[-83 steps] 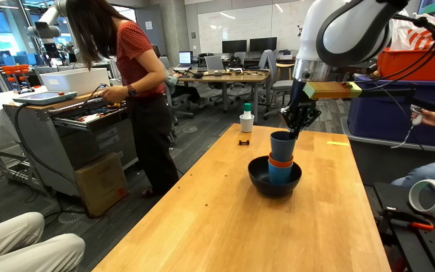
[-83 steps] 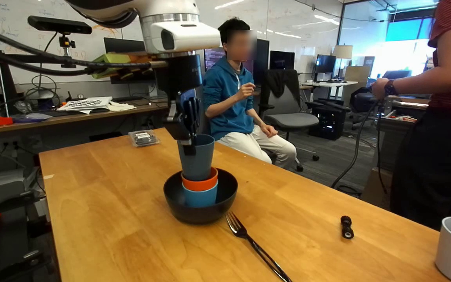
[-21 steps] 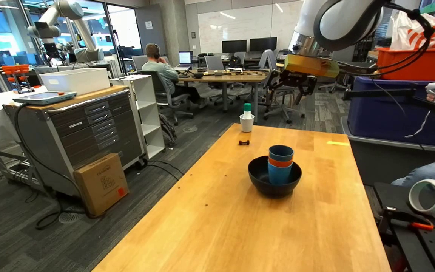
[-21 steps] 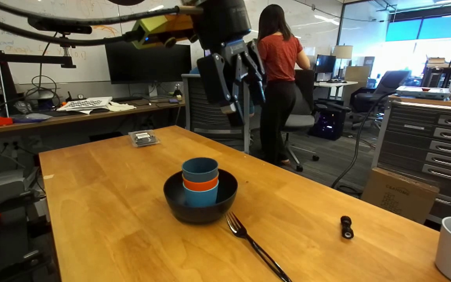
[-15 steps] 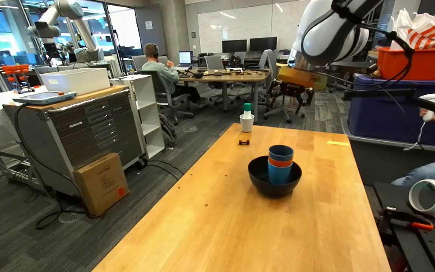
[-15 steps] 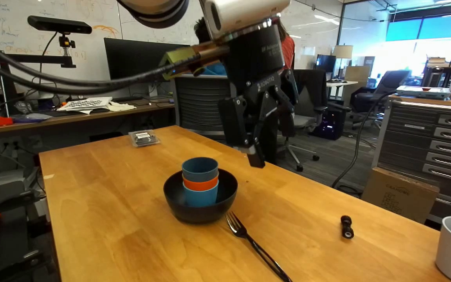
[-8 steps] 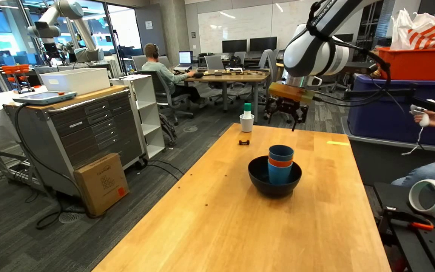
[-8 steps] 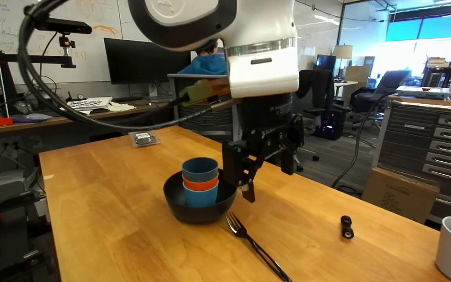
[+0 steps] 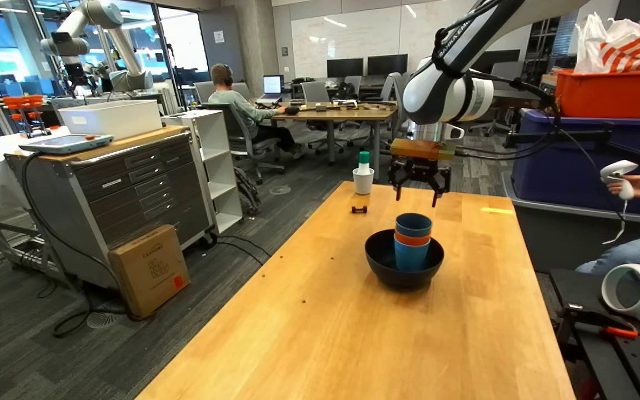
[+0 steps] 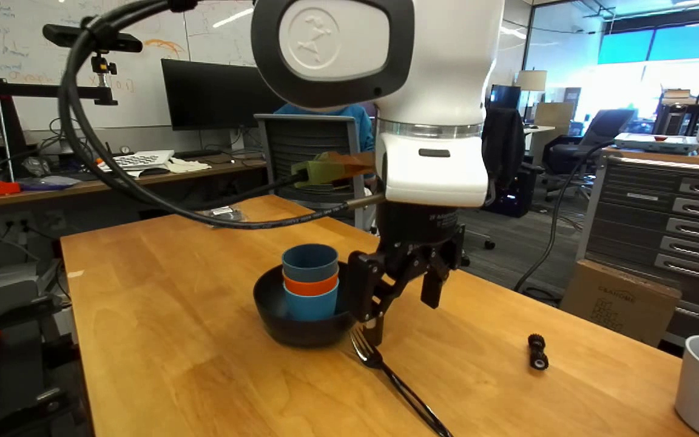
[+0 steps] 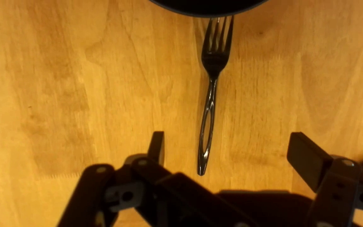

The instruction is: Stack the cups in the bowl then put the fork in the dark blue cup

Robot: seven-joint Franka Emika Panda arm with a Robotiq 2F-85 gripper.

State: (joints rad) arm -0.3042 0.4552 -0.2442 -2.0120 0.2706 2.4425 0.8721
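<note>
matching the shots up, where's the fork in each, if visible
In an exterior view: not seen; the bowl is right of centre.
In an exterior view: fork, lower, right of centre.
Wrist view: fork, just right of centre, pointing to the bowl.
Shared landmark: the bowl.

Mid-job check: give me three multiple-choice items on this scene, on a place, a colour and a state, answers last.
1. Where is the black fork, relative to the black bowl?
A. Inside it
B. On its rim
C. On the wooden table, tines toward it

2. Which colour is the middle of the cup stack?
A. Dark blue
B. Orange
C. Light blue

3. How is the pincer?
A. Open
B. Shut on the fork
C. Shut, empty

1C: the wrist view shows it on the wood, tines nearest the bowl.
2B: both exterior views show the orange cup between the dark blue cup and the light blue cup.
3A: its jaws stand wide apart in the wrist view.
</note>
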